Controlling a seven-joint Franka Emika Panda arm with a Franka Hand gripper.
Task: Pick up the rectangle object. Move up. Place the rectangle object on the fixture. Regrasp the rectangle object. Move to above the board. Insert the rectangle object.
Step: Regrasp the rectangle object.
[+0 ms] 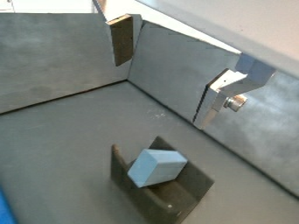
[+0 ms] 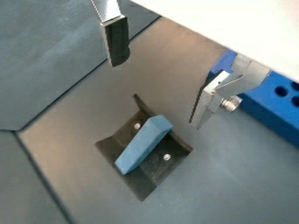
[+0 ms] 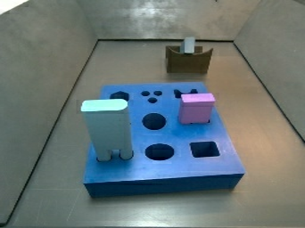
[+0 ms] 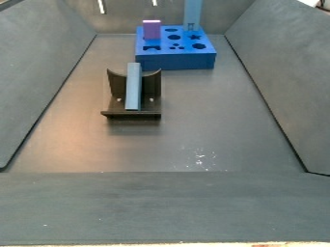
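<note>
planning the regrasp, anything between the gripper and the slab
Nothing: the open gripper hangs above the slab in the fixture, in both wrist views.

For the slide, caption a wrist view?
Open hand above the pale blue slab resting tilted in the dark holder.

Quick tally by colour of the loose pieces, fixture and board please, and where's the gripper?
Pale blue: 2, rectangle object in fixture, round-topped block on board
Pink: 1, cube
Dark: 1, fixture
Bright blue: 1, board
Total: 5
Gripper open above fixture.
</note>
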